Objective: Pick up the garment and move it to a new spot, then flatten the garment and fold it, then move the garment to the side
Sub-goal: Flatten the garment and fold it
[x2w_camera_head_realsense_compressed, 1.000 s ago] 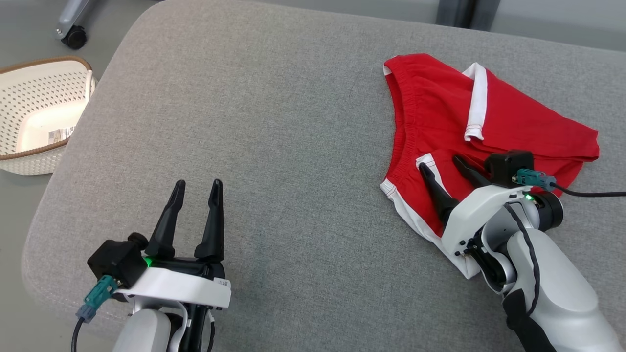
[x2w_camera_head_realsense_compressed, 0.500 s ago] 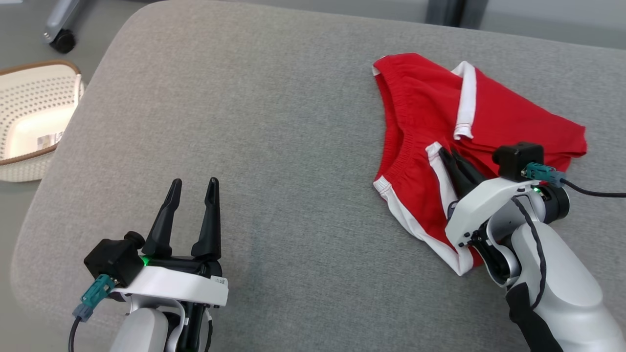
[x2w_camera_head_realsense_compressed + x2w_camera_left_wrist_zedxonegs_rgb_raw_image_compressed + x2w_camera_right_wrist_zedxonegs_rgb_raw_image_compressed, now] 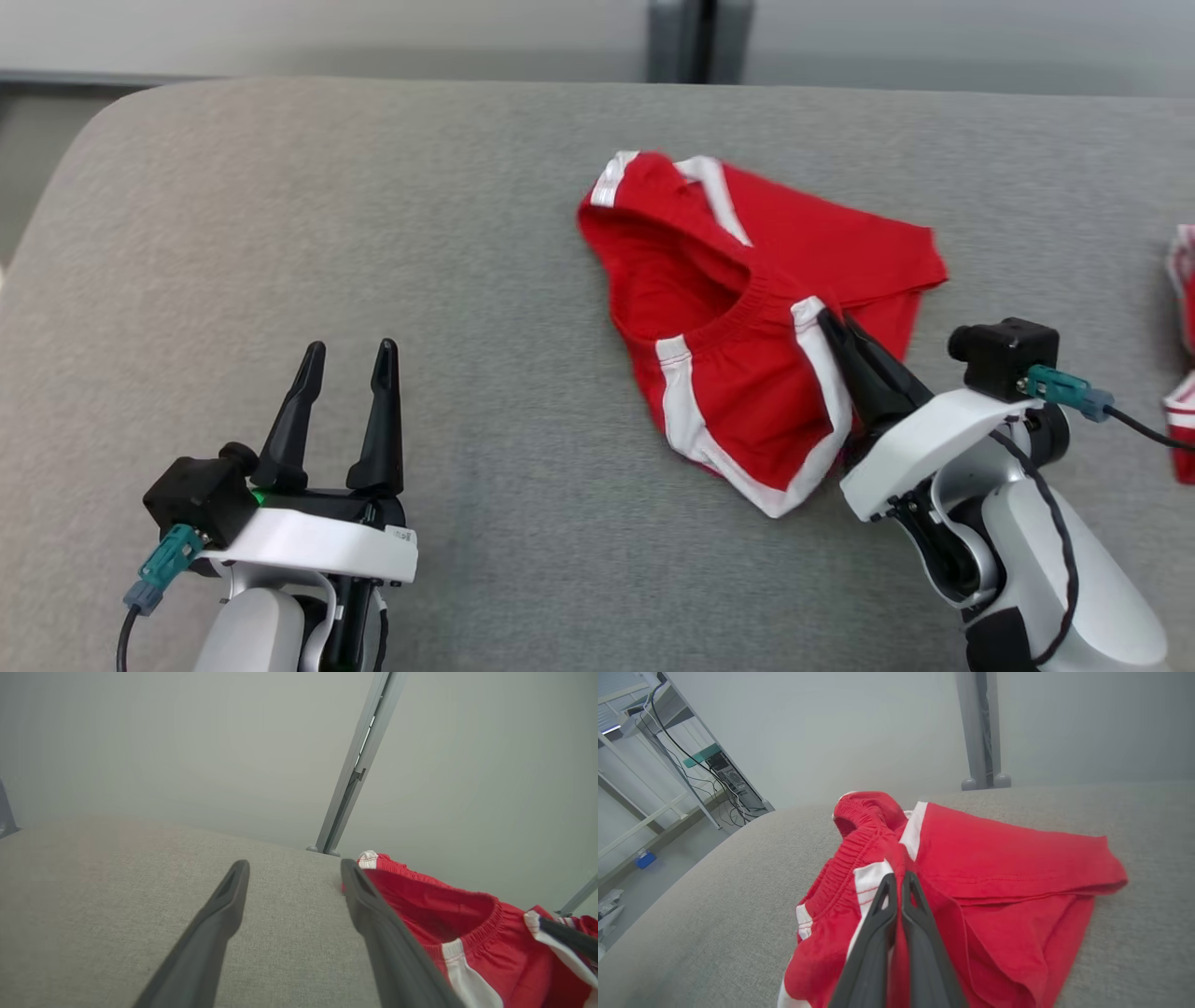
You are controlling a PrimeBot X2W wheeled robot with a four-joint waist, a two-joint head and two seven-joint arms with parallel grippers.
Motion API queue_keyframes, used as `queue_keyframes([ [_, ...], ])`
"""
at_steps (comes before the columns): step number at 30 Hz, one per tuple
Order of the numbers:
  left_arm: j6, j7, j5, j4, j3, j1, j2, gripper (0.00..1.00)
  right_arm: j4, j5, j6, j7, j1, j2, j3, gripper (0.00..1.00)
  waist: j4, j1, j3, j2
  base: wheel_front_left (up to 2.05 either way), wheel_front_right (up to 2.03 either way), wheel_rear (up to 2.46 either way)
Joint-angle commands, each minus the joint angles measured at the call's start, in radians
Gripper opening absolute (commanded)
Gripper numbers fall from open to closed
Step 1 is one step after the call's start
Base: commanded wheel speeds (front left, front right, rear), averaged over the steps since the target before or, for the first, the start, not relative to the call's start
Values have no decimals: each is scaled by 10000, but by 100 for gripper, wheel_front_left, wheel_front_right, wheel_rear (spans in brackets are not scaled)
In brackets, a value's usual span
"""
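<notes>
Grey cushion (image 3: 373, 233) is carrying crumpled red, white-striped shorts (image 3: 747, 280) at centre right; right gripper (image 3: 831, 327), spread a second ago, is pinching a fold of their red cloth; left gripper (image 3: 350, 351) is hanging wide, lower left.

We see the garment (image 3: 738, 411) as soft red cloth, matt, with white cloth bands and a puckered elastic waistband (image 3: 840, 868); stitching shows along its hems. The tabletop (image 3: 467, 233) is covered in grey woven fabric, matt, with a coarse, flecked weave. On the left end effector (image 3: 350, 347) and the right end effector (image 3: 829, 322) we find fingers (image 3: 210, 933) that look like smooth, dark, matt plastic. The wrist shell (image 3: 924, 439) is smooth white plastic with a slight sheen, and the camera block (image 3: 1004, 353) is matt black. The teal plug (image 3: 1064, 387) looks like plastic, its black cable (image 3: 1148, 431) rubbery. The post (image 3: 980, 728) behind looks like smooth grey metal.
</notes>
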Motion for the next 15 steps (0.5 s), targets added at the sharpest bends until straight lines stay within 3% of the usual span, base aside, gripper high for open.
queue_keyframes([
  [1, -63, -28, 95, 34, 39, -141, 38, 100, -190, 123, 2, 72, 172, -81, -37, 0, -495, 0, -286, 0, 0, 0, 0],
  [7, -106, -28, 145, 101, 131, -15, 38, 100, -643, 498, 4, 269, 503, 105, -157, 0, -962, 0, -522, 0, 0, 0, 0],
  [15, -141, -28, 153, 118, 110, 102, 35, 100, -847, 455, 4, 404, 678, 139, -153, 0, -1050, 0, -678, 0, 0, 0, 0],
])
